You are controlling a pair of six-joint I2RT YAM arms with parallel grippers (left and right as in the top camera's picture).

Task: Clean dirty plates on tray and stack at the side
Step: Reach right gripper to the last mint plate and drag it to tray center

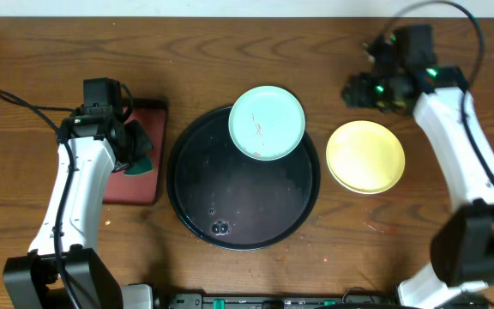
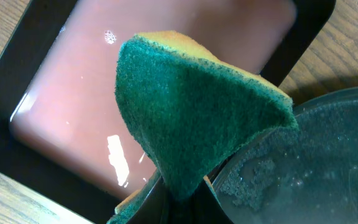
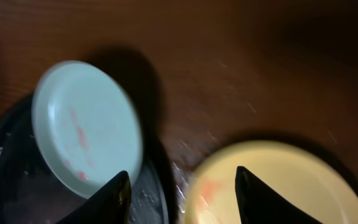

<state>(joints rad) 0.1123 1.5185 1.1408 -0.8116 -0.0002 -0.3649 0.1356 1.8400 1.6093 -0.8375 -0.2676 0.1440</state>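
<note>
The black tray (image 1: 230, 202) lies mid-table. A mint-green plate (image 1: 267, 123) with faint red smears rests on its far right rim, also in the right wrist view (image 3: 86, 124). The yellow plate (image 1: 365, 156) lies on the wood right of the tray and shows a red smear in the right wrist view (image 3: 284, 180). A second mint plate is not visible. My left gripper (image 1: 140, 153) is shut on a green sponge (image 2: 191, 118) over the red tray (image 2: 86, 93). My right gripper (image 1: 360, 90), fingers apart (image 3: 182, 193), hangs empty above the gap between the two plates.
The red rectangular tray (image 1: 140, 184) lies left of the black tray and holds shiny liquid. The black tray's wet rim (image 2: 328, 162) is close beside the sponge. Small dark droplets (image 1: 219, 228) sit near the tray's front. Bare wood tabletop (image 1: 50, 51) surrounds everything.
</note>
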